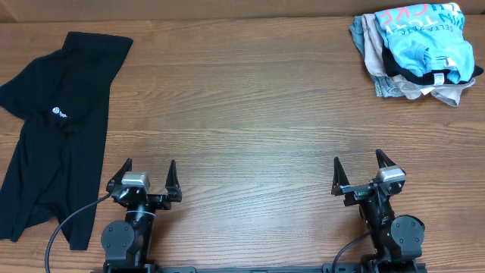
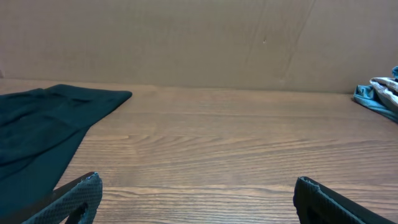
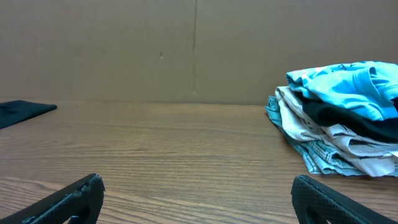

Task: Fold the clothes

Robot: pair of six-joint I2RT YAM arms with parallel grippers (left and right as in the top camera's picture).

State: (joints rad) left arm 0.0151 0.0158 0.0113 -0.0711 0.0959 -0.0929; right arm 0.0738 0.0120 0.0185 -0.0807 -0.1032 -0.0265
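Wooden desk with the black T-shirt lying rumpled along its left side, left gripper and right gripper both spread wide over bare wood

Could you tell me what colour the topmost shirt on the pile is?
Light blue shirt, printed; clearest overhead.

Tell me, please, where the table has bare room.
Bare: the middle of the wooden table, between the crumpled black fabric T-shirt on the left and the light blue, beige and grey garment pile far right. Crowded: those two ends.
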